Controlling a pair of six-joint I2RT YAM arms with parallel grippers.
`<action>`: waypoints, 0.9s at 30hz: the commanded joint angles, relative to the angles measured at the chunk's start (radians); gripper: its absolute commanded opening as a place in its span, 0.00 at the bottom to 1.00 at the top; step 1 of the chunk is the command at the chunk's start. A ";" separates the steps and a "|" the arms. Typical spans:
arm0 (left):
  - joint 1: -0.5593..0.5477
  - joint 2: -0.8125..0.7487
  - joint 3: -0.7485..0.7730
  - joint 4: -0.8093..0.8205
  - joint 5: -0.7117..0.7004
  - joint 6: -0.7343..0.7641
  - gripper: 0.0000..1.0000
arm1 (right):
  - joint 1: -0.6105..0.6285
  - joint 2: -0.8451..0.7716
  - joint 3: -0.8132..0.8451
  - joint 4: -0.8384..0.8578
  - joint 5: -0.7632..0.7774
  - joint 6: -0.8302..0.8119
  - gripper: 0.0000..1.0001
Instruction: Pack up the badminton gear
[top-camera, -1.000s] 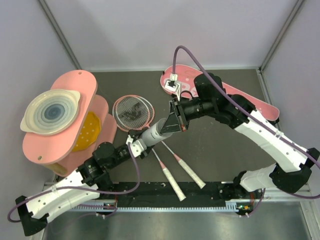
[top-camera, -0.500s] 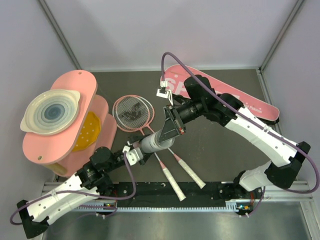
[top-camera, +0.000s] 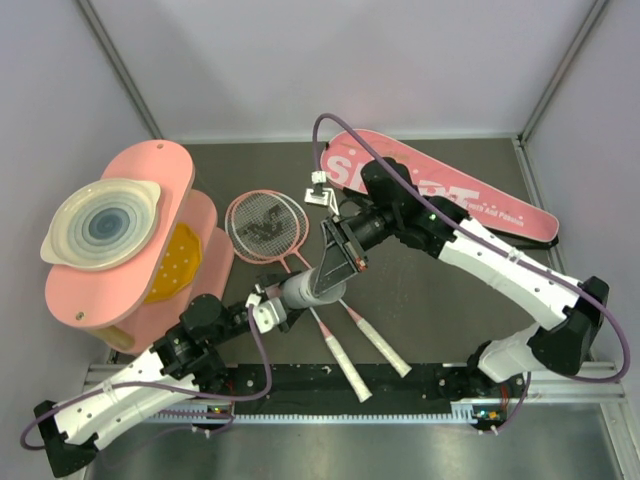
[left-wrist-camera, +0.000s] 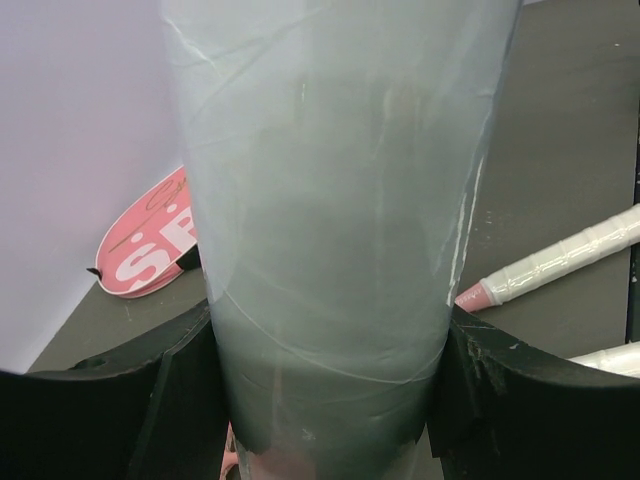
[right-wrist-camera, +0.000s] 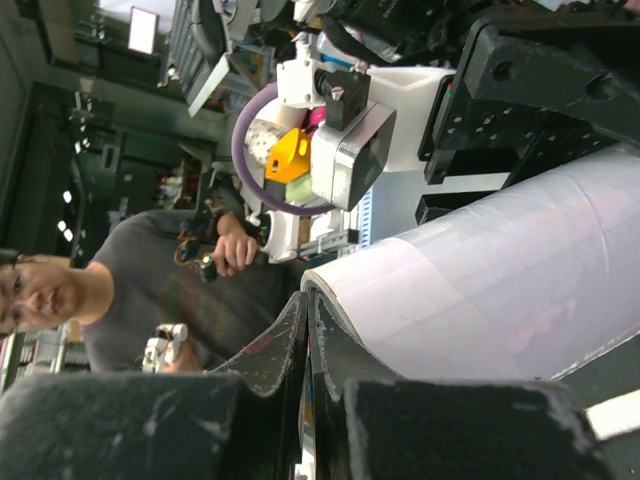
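Note:
My left gripper (top-camera: 275, 300) is shut on the long white tube (top-camera: 305, 285) and holds it tilted off the table, open end up and to the right. The tube fills the left wrist view (left-wrist-camera: 340, 200) between my black fingers (left-wrist-camera: 480, 400). My right gripper (top-camera: 332, 268) is shut, its tips against the rim of the tube's open end (right-wrist-camera: 330, 285); nothing shows between them. Two pink-framed rackets (top-camera: 265, 225) lie on the table, their white handles (top-camera: 380, 345) under the tube. The pink "SPORT" bag (top-camera: 450, 190) lies at the back right. No shuttlecock is in view.
Pink rounded boards (top-camera: 180, 190) with a white ringed dish (top-camera: 100, 222) stand at the left. The bag's end (left-wrist-camera: 145, 250) and a racket handle (left-wrist-camera: 560, 265) show in the left wrist view. A black rail (top-camera: 330, 385) runs along the near edge.
My right gripper has moved a little nearer and lower, still at the tube's open end. The left arm has drawn the tube lower and nearer. More of the bag is uncovered.

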 joint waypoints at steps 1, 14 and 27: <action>-0.004 -0.032 0.023 0.206 0.026 -0.006 0.07 | 0.016 -0.010 -0.129 0.301 0.032 0.143 0.00; -0.004 -0.020 0.049 0.227 -0.075 -0.111 0.05 | 0.101 -0.129 -0.446 0.586 0.643 -0.125 0.00; -0.003 -0.014 0.078 0.209 -0.166 -0.195 0.04 | 0.155 -0.072 -0.668 0.862 0.912 -0.107 0.00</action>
